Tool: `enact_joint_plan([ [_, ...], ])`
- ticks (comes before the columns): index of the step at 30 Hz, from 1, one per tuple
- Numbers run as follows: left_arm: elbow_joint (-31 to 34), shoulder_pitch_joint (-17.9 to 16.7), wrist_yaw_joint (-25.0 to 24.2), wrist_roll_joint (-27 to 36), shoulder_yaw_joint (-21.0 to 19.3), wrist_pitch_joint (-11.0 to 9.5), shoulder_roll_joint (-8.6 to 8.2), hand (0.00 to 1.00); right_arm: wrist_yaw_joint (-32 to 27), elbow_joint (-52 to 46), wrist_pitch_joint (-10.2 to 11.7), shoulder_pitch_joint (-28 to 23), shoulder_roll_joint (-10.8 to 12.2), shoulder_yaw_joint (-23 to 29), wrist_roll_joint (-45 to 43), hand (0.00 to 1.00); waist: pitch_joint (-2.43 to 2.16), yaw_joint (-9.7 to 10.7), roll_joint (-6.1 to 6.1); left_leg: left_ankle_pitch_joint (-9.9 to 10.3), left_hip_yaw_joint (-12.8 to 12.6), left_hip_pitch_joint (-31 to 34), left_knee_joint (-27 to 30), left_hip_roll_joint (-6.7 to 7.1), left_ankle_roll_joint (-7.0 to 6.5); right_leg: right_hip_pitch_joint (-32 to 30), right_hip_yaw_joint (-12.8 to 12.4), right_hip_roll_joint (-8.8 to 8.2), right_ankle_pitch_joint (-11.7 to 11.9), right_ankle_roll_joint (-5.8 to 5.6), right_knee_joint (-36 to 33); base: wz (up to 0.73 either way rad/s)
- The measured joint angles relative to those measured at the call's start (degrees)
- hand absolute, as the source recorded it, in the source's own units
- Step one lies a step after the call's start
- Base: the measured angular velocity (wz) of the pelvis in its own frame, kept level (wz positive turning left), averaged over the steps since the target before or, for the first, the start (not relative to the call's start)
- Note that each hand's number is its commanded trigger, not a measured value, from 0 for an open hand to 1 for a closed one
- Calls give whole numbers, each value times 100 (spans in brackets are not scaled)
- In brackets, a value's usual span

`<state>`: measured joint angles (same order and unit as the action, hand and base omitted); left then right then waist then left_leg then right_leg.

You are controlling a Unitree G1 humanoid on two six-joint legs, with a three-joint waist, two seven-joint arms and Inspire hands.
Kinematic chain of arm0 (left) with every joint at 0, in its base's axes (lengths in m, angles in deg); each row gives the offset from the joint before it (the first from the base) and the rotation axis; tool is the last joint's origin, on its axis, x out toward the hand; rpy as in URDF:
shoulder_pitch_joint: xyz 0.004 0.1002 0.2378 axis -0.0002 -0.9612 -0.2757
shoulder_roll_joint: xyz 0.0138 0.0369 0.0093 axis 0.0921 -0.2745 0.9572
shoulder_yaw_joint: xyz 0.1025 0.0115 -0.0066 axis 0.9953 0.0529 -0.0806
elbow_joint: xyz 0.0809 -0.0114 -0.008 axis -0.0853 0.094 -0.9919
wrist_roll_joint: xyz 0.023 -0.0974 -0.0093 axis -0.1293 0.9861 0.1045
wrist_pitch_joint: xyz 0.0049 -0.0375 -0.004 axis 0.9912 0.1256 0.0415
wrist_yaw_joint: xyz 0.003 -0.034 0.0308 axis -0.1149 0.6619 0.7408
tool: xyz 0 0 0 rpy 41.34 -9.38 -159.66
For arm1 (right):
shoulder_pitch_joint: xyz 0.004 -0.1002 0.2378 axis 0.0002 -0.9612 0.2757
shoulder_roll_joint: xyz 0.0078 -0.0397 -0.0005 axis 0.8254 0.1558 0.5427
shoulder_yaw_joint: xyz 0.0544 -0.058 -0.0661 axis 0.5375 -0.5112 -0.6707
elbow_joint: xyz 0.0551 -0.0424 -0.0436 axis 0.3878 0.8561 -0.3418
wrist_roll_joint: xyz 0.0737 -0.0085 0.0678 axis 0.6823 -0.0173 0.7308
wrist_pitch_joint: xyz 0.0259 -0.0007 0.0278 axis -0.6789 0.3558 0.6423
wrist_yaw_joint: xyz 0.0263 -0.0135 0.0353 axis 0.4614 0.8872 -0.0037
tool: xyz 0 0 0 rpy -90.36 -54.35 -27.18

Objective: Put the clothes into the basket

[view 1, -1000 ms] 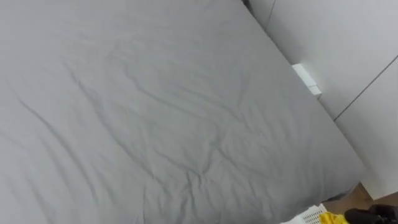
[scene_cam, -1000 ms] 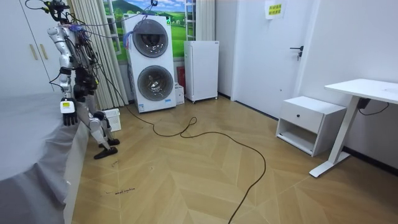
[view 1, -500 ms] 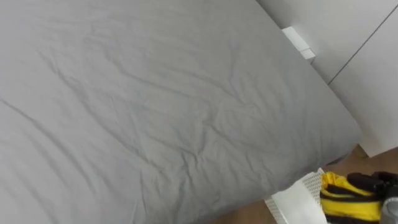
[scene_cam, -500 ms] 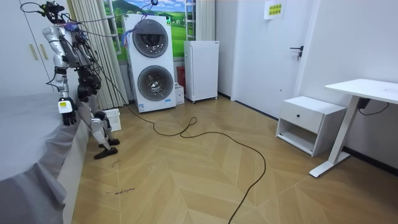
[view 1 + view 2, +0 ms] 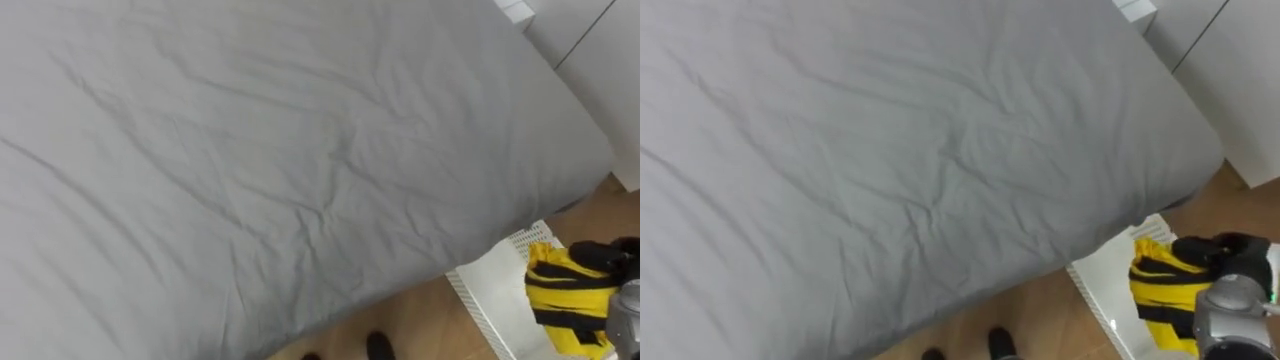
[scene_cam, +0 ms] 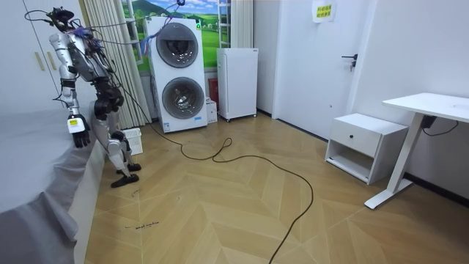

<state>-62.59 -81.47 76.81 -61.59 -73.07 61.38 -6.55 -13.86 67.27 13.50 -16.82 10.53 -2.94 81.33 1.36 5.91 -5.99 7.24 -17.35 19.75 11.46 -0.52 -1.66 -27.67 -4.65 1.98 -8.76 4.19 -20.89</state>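
Observation:
A yellow and black garment (image 5: 565,295) hangs over a white basket (image 5: 495,290) that stands on the wooden floor at the bed's corner. My right hand (image 5: 1225,250), dark, is at the garment's top with its fingers curled into the cloth. The grey bed sheet (image 5: 250,150) lies bare and creased. In the room view I stand at the bedside near the curtains, with the basket (image 6: 133,139) behind my legs. My left hand (image 6: 77,136) hangs by the bed's edge, too small to read.
White wardrobe doors (image 5: 600,50) stand past the bed's far corner. Across the room are a stacked washer and dryer (image 6: 178,73), a white cabinet (image 6: 238,73), a low bedside unit (image 6: 364,147) and a desk (image 6: 432,106). Open wooden floor lies between.
My view has swung down and right, so the basket, the garment and my right hand show more fully. In the room view my upper body has turned slightly.

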Motion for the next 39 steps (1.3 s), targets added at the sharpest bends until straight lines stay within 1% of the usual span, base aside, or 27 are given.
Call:
enact_joint_plan([
  [1, -1, 47, 0, 0, 51, -6, -1, 0, -1, 56, 13, 17, -14, -22, 14, 0, 2, -35, -13, -16, -1, 62, 2, 9, -9, -74, -5, -8, -1, -1, -29, 4],
  [5, 0, 121, -2, 5, 53, -47, -1, 0, -63, 278, 21, 70, -80, -20, 39, 0, 0, -102, -30, -52, -4, 178, 2, 25, -17, -217, 12, -29, -10, -1, -92, 4],
  [7, 6, 161, -1, 3, 57, -56, -10, 0, -140, 370, 47, 83, -186, -21, 71, 0, -4, -145, -48, -64, -13, 255, 3, 29, -18, -302, 15, -37, -11, 1, -116, 0],
  [13, 10, 157, -1, -8, 58, -55, -10, 0, -283, 470, 68, 222, -385, -15, 74, 0, -8, -166, -87, -67, -10, 297, -1, 27, -18, -336, 3, -28, -9, 4, -87, 0],
  [16, 10, 154, -4, -8, 63, -55, -10, 0, -295, 510, 75, 265, -395, -13, 83, 0, -6, -171, -92, -67, -6, 299, -2, 28, -18, -329, 3, -28, -9, 4, -70, 0],
  [18, 11, 153, -5, -8, 63, -55, -10, 0, -295, 568, 125, 290, -395, -13, 125, 0, -5, -173, -96, -67, -5, 302, -3, 29, -18, -329, 4, -29, -9, 4, -67, 0],
  [28, 34, 147, -5, -18, 64, -58, -9, 0, -299, 568, 142, 290, -396, -12, 244, 0, -8, -175, -102, -67, -4, 298, -2, 29, -18, -323, 14, -31, -7, 3, -75, 0],
  [33, 49, 143, -5, -18, 60, -66, -10, 0, -300, 568, 187, 290, -397, -9, 232, 0, -8, -164, -101, -67, 7, 298, -2, 29, -18, -314, 42, -38, -7, 3, -75, 1],
  [39, 51, 126, -4, -3, 76, -66, -7, 0, -298, 571, 187, 255, -394, -16, 330, 0, -6, -138, -98, -67, 26, 248, 1, 27, -18, -232, 106, -48, -8, 4, -82, 4],
])
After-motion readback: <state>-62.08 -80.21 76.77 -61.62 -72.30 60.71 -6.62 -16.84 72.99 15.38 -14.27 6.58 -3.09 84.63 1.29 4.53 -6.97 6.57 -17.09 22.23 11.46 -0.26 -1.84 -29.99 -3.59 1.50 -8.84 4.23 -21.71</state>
